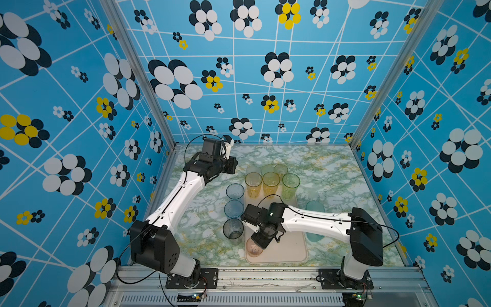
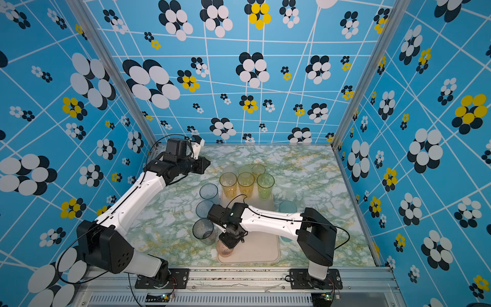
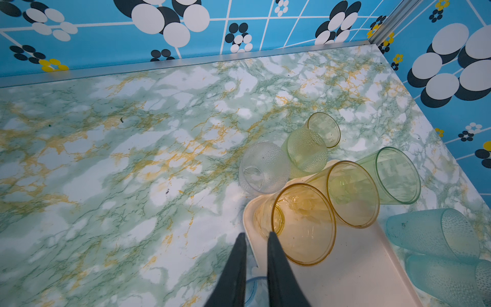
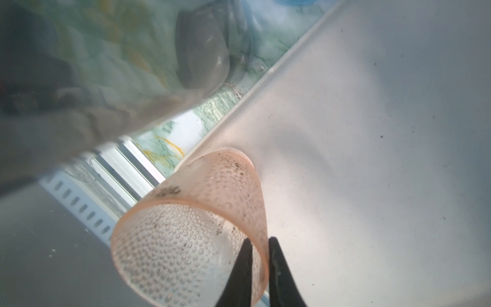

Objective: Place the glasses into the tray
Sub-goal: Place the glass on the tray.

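Where the right tool [image 4: 260, 239] meets the pink tumbler [image 4: 186, 239], one finger sits inside the cup and the other outside, with the dimpled wall between them; whether they pinch that wall or stand just clear of it I cannot tell. That pink tumbler [image 1: 253, 249] stands on the tray [image 1: 289, 249], in the near corner on the robot's left side, close against the low rim. Just outside that rim a grey tumbler [image 1: 233, 228] stands on the tabletop [image 1: 332, 172], with two blue tumblers [image 1: 233, 208] lined up beyond it. Across the tray's far end stand two amber-yellow tumblers [image 1: 253, 184] and a tall green tumbler [image 1: 291, 186]; three short tumblers [image 1: 267, 170], pale and clear to greenish, crowd on the tabletop behind them. Two teal tumblers [image 3: 425, 234] stand beside the tray's opposite long edge, partly under the right arm [image 1: 313, 220] in both top views. Raised near the tray's far corner on the robot's left, the left tool [image 3: 256, 234] hangs empty, its fingers drawn to a narrow slit with nothing between them.
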